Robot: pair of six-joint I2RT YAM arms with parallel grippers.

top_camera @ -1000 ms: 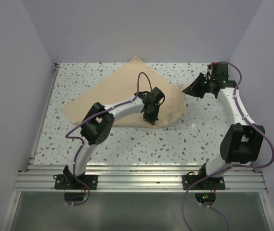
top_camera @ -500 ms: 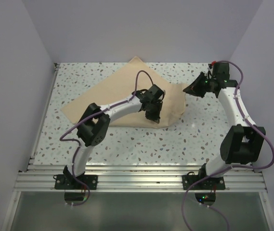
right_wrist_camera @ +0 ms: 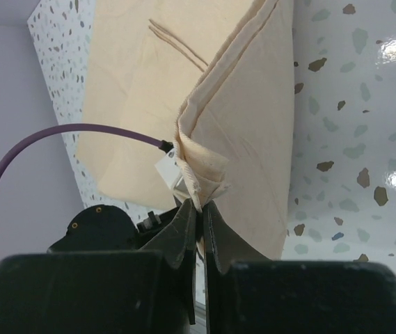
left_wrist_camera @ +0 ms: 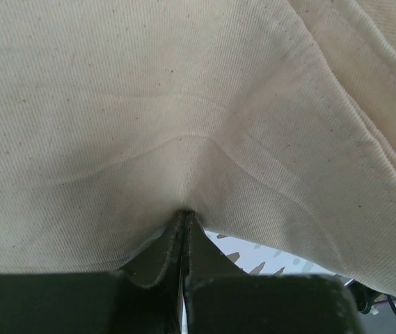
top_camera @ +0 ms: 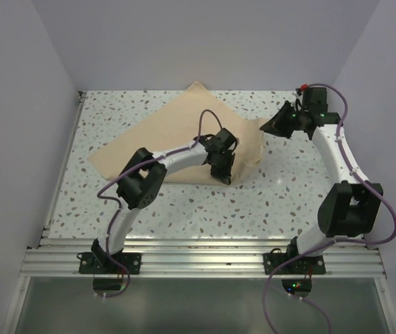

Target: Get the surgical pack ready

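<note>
My left gripper (left_wrist_camera: 184, 216) has both fingers pressed together on a pinch of cloth, and a small ridge runs up from the tips. My right gripper (right_wrist_camera: 199, 204) is also clamped tight, on a bunched corner with several layers stacked at the tips. That makes two grippers, both biting the same thing: the surgical pack (top_camera: 173, 129), one tan sheet folded over on itself. It lies on the speckled table (top_camera: 288, 191) toward the far middle, with one corner pointing at the back wall. My left pinch sits at its near right edge. My right holds the right-hand corner up off the surface, with the fold hanging down from it. Past that corner, the right wrist view shows my left wrist and one purple cable (right_wrist_camera: 37, 142) looping over.
</note>
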